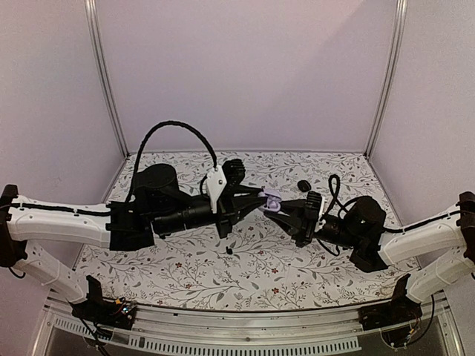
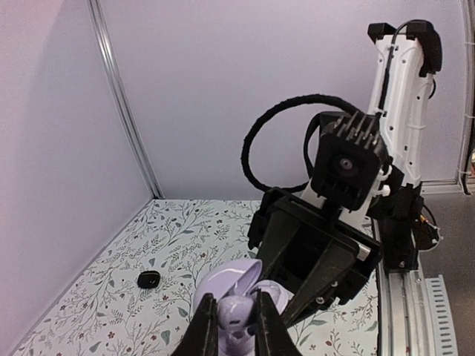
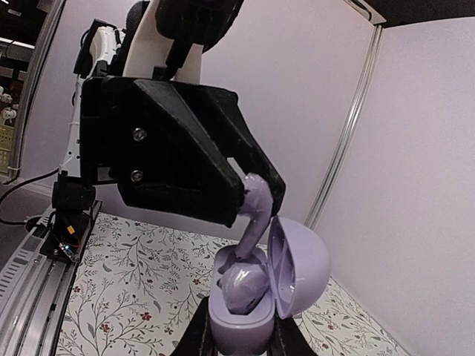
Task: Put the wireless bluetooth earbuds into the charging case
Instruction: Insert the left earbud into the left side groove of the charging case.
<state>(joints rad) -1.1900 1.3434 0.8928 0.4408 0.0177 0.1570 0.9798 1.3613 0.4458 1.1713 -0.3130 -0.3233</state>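
Two arms are facing each other above the counter (image 1: 185,274): the right end effector (image 3: 241,341) is clamping the open charging case (image 3: 304,267) upright as a steady target, while the left end effector (image 2: 236,334) is pinching an earbud (image 3: 252,215) stem-down at its well.

Cannot see case (image 3: 252,315) base or right hand (image 3: 241,343) fingertips, cropped at right wrist view's lower edge. Cannot identify small dark lump (image 1: 303,185) on bench (image 1: 334,259): too small from above.

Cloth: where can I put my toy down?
Bare cloth along the near edge below both arms, and the far-right corner by the back wall. Crowded mid-table, where left gripper and right gripper meet at the lavender case.
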